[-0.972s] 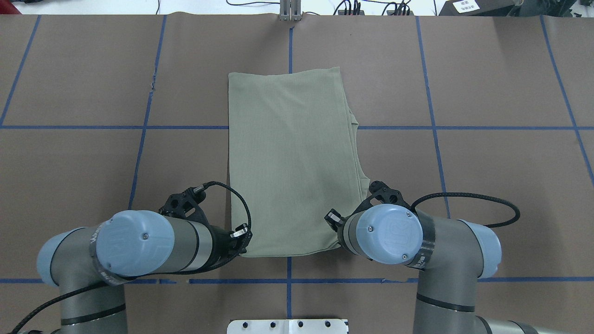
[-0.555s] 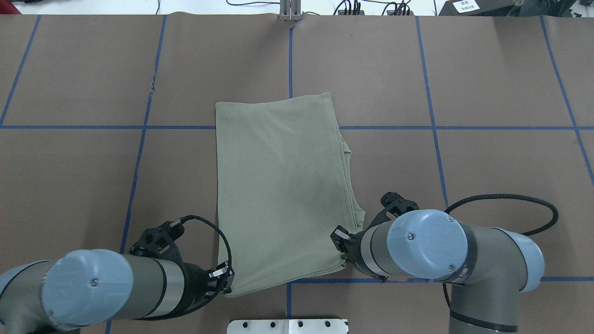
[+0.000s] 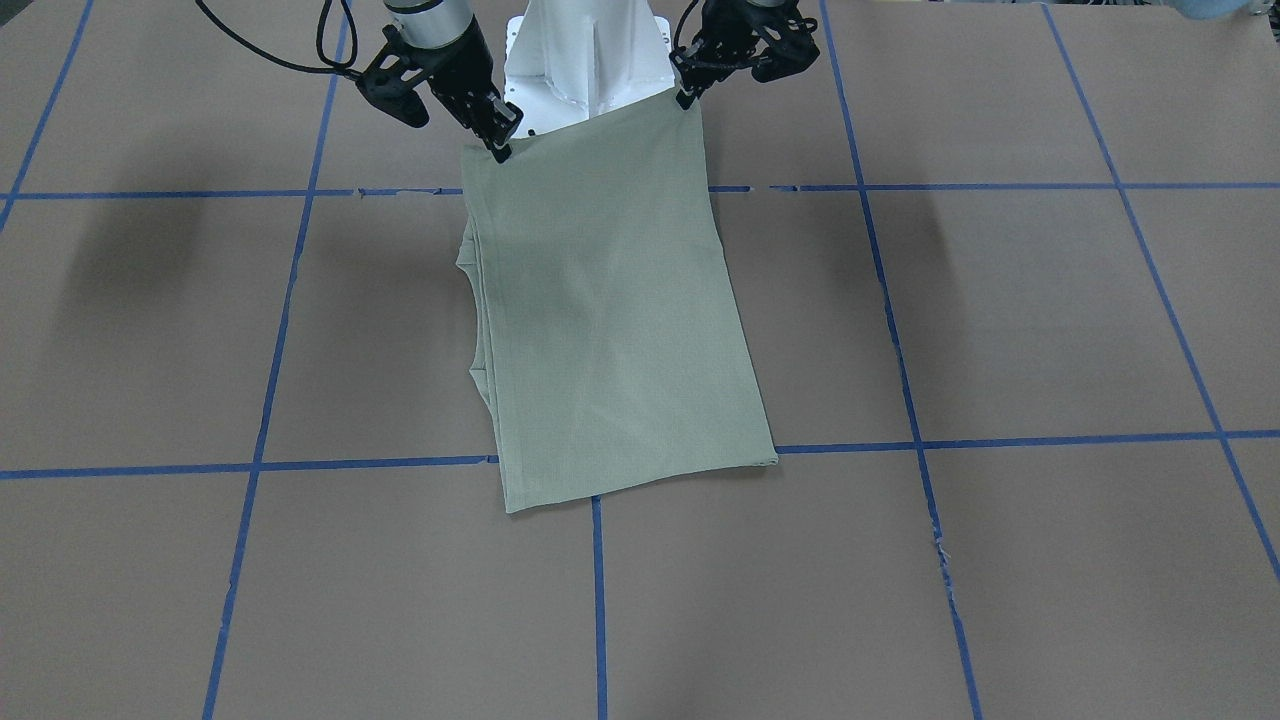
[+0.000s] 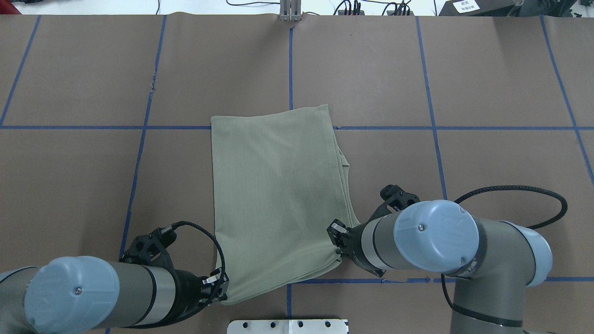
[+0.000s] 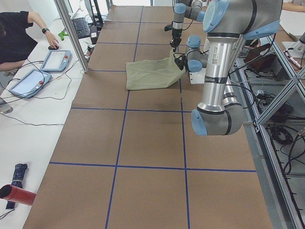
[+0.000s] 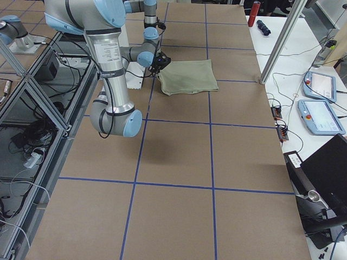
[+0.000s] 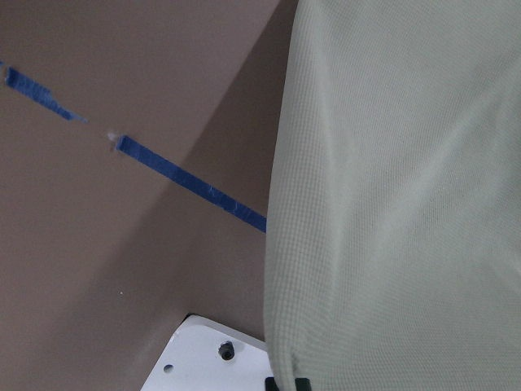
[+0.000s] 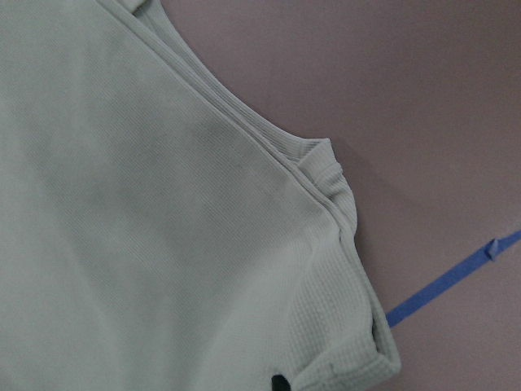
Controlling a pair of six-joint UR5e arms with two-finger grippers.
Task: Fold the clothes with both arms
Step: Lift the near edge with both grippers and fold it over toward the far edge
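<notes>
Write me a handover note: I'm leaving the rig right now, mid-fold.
Left hand: shut on the shirt's near left corner.
Right hand: shut on its near right corner.
Shirt: near edge lifted, far edge lying on the table.
Done: sides folded in to a narrow rectangle.
Left: probably carry the near edge over to the far edge, lay flat, release.

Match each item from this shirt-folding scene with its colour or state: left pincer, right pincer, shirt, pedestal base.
Items: 1 left pincer; 2 right pincer; 3 shirt; 4 pedestal base.
States: A white; B sage green, far end lying on the table; C grips shirt corner, front view's left; D grips shirt corner, front view's right.
Pairs: 1-D, 2-C, 3-B, 4-A.
</notes>
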